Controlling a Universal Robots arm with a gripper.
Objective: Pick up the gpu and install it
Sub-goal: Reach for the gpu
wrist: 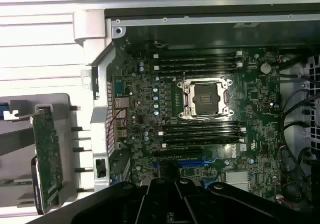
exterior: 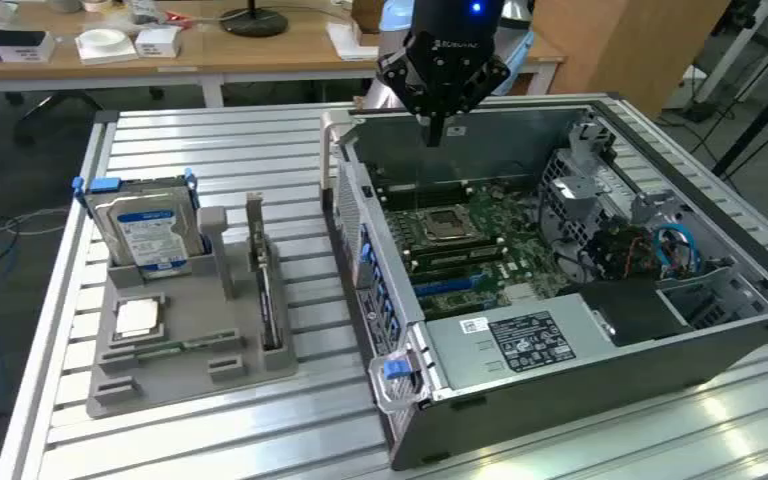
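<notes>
The gpu (exterior: 263,285) stands on edge in a slot of the grey holder (exterior: 177,375), at the exterior view's left of the open computer case (exterior: 598,400). In the wrist view the gpu (wrist: 47,156) shows as a green board with a dark cooler behind it. My gripper (exterior: 434,133) hangs over the far end of the case, above the motherboard (exterior: 471,240), well away from the gpu. Its fingers are pressed together with nothing between them. In the wrist view my gripper (wrist: 169,170) points down over the motherboard (wrist: 140,114) near the blue slot (wrist: 192,162).
A hard drive (exterior: 151,230) with a blue-white label stands in the holder's far end, and a processor chip (exterior: 135,318) lies flat in it. The case walls rise around the board. The slatted table (exterior: 224,140) runs behind the holder. A desk (exterior: 264,50) with clutter is beyond.
</notes>
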